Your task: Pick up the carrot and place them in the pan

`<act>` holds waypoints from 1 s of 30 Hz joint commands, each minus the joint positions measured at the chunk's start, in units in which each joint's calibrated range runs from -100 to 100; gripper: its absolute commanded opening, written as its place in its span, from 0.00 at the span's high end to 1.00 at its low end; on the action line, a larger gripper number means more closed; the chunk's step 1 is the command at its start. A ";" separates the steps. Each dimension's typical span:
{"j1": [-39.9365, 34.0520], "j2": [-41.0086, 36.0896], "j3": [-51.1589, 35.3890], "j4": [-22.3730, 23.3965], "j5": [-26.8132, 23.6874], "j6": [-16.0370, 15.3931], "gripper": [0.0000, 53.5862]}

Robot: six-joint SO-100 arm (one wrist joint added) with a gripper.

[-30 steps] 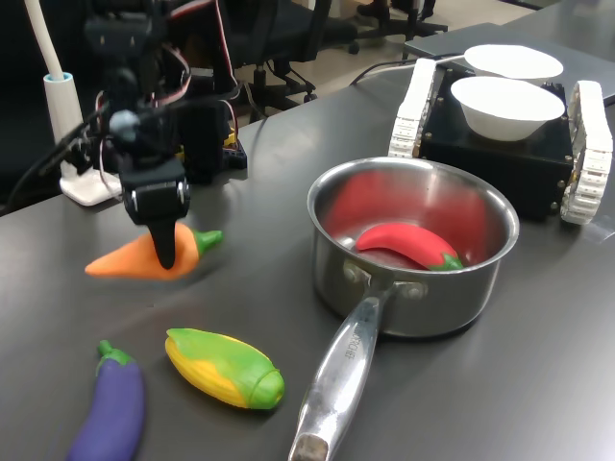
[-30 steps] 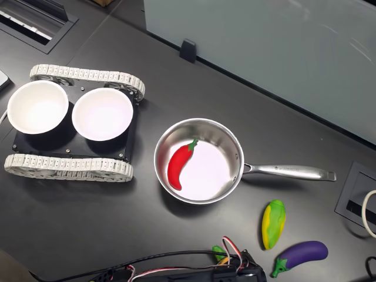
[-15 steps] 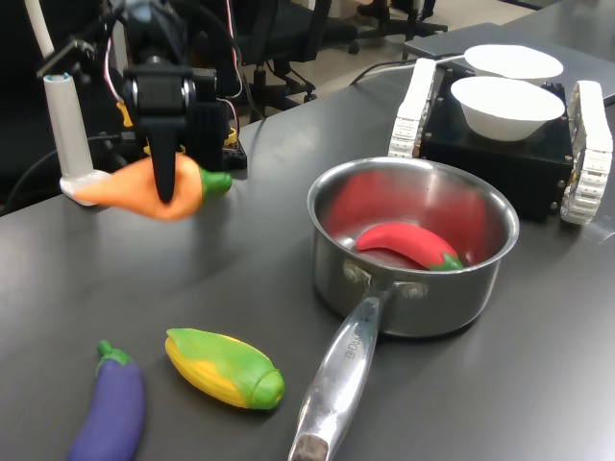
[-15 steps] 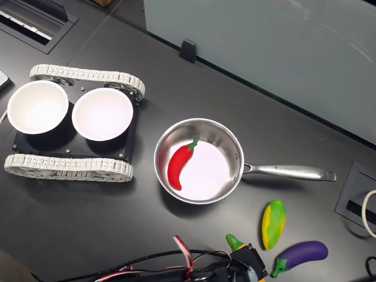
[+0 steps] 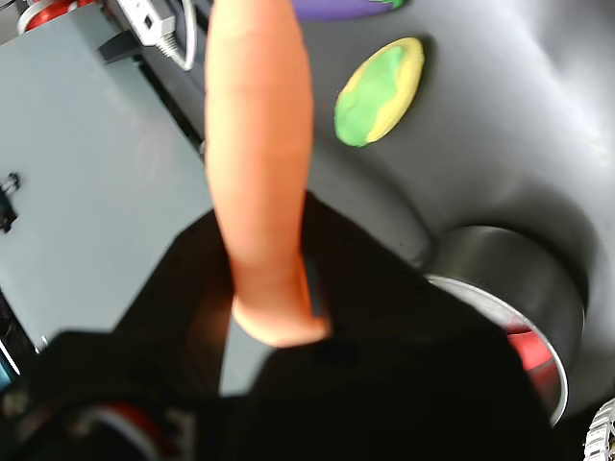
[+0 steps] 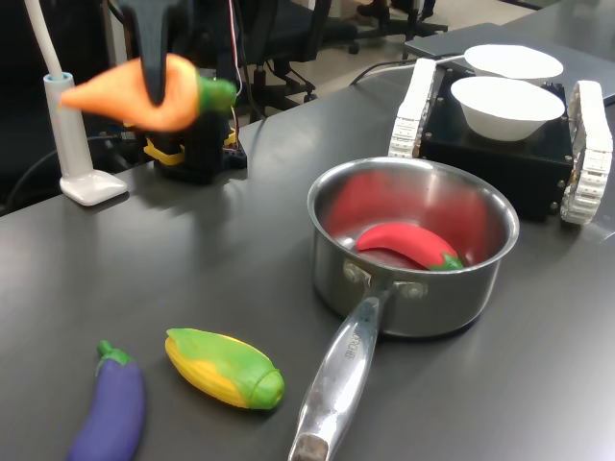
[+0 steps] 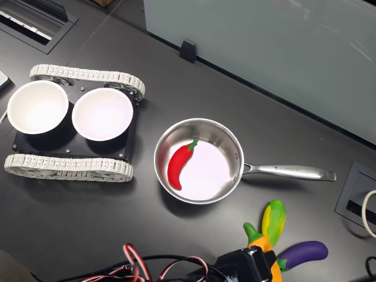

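1. In the wrist view the gripper [image 5: 279, 288] is clenched on the carrot [image 5: 258, 144], which sticks out past the pan [image 5: 524, 317]; a corn cob [image 5: 380, 91] lies beyond the pan on the bench [image 5: 500, 125].
2. In the first exterior view the carrot [image 6: 144, 91] hangs high in the air, well apart from the pan [image 6: 413, 250]. A red chili pepper [image 6: 408, 245] lies inside the pan. The pan handle carries small writing, which I cannot read.
3. In the second exterior view the carrot [image 7: 258, 238] is near the pan handle, over the corn cob [image 7: 274, 220].
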 commanded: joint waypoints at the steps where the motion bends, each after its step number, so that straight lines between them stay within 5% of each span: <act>1: -0.56 -4.83 -6.75 -3.44 -1.90 -1.09 1.00; 8: -2.17 -6.68 -9.74 -8.13 -4.74 -3.36 1.00; 15: -2.40 -8.37 -10.47 -11.80 -6.15 -9.41 1.00; 24: -7.90 -7.27 -10.56 -13.25 -6.25 -12.43 1.00; 30: -14.78 -9.80 -2.20 -15.38 -6.06 -12.35 1.00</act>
